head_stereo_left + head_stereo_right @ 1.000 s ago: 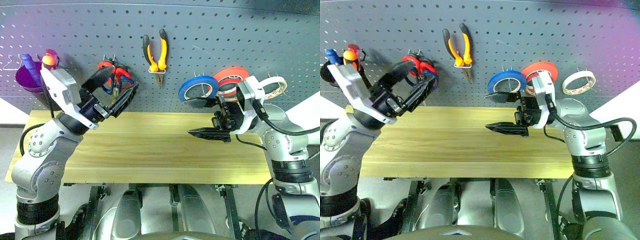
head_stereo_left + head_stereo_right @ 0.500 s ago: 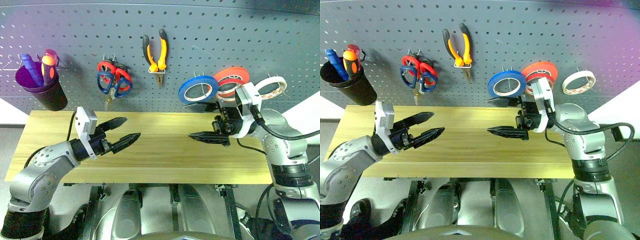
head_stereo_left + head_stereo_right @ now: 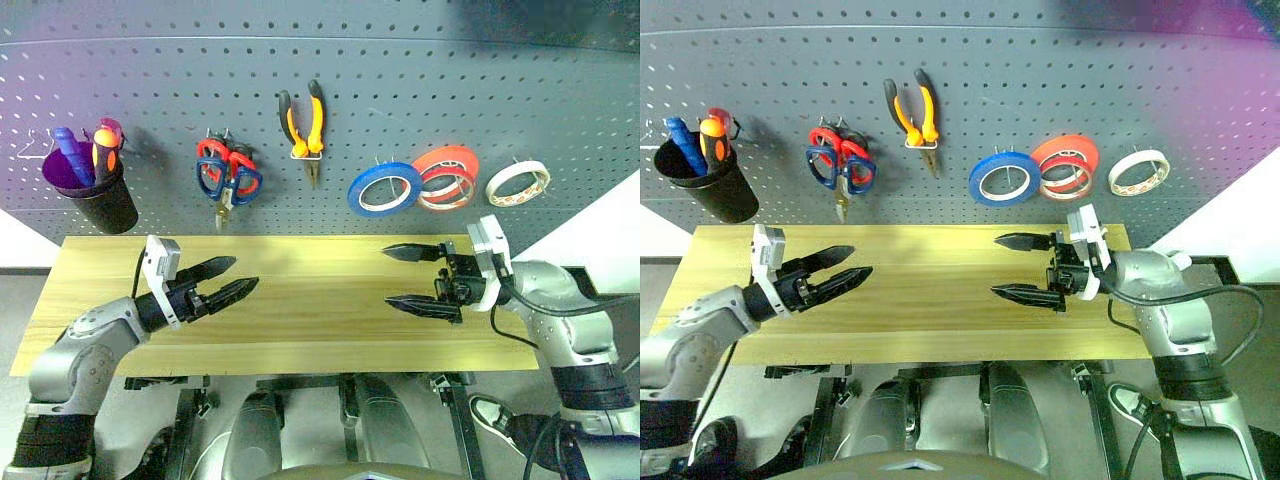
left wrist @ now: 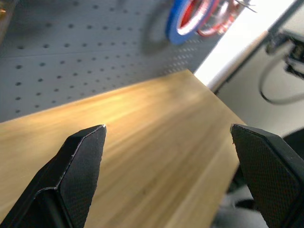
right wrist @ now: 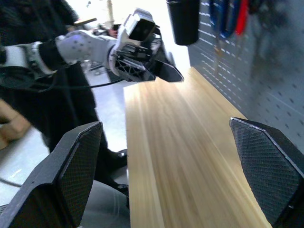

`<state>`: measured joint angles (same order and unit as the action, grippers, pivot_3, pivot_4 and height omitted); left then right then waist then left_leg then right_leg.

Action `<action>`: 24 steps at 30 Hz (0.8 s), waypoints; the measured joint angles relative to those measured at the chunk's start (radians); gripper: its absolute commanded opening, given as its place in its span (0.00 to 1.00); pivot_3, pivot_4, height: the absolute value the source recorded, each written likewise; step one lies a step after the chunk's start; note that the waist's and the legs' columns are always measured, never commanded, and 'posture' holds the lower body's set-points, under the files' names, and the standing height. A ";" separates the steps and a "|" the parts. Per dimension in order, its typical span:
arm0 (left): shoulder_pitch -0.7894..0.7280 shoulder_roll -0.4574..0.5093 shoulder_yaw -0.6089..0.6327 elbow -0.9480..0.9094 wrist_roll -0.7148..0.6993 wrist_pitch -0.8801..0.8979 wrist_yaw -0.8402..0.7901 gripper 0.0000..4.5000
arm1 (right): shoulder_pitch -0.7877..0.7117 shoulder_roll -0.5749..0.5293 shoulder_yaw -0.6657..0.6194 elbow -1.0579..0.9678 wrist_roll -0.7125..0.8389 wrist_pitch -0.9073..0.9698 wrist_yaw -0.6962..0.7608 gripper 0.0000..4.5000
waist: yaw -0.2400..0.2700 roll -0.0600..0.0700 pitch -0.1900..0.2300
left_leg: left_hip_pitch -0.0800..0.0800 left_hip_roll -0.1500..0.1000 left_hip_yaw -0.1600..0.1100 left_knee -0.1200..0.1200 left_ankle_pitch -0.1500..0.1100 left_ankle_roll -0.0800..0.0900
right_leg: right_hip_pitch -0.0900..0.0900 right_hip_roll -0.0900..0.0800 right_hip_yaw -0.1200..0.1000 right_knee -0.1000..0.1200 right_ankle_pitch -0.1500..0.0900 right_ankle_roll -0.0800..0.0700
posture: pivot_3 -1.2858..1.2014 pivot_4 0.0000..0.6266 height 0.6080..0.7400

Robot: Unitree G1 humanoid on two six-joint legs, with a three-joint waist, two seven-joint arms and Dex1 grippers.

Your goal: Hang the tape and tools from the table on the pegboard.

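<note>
Head view: table (image 3: 300, 330) bare between left gripper (image 3: 228, 279) and right gripper (image 3: 412, 277); both spread wide, holding nothing.

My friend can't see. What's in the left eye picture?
Two open robot grippers, left gripper and right gripper, hover over a wooden table. Behind, pliers, scissors and tape hang on a grey pegboard.

the screwdriver (image 3: 103, 150) stands half hidden inside the black cup (image 3: 105, 205); its tip can't be seen.
</note>
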<state>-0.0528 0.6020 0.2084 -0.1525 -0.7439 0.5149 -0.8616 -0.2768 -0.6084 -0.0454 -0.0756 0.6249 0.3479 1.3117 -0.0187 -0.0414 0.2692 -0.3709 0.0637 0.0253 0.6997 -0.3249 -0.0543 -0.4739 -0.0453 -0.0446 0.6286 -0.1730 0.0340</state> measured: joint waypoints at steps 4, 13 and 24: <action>0.013 -0.082 -0.001 0.017 0.068 -0.080 0.047 0.98 | 0.039 0.052 -0.012 0.036 -0.026 -0.050 -0.072 1.00 | 0.000 0.000 -0.015 | 0.000 0.000 0.000 0.000 0.000 0.000 | 0.001 0.001 0.000 0.001 0.000 0.000 | 0.50 0.24 0.95; 0.042 -0.208 -0.015 0.033 0.192 -0.225 0.149 0.98 | 0.087 0.163 -0.037 0.091 -0.065 -0.146 -0.213 1.00 | 0.001 0.002 -0.050 | 0.015 0.000 0.001 -0.001 0.000 0.000 | 0.011 0.001 0.002 -0.001 -0.001 0.001 | 0.50 0.16 0.95; 0.053 -0.319 -0.036 0.054 0.296 -0.337 0.268 0.98 | 0.132 0.269 -0.033 0.163 -0.142 -0.251 -0.322 1.00 | -0.001 0.007 -0.098 | 0.017 0.001 0.002 -0.003 -0.001 0.001 | 0.016 0.002 0.003 -0.003 -0.004 -0.001 | 0.49 0.12 0.95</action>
<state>0.0005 0.2828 0.1722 -0.0981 -0.4474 0.1778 -0.5938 -0.1451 -0.3399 -0.0780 0.0877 0.4827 0.0966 0.9895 -0.0200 -0.0340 0.1713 -0.3541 0.0643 0.0276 0.6972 -0.3255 -0.0537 -0.4575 -0.0429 -0.0416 0.6256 -0.1772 0.0333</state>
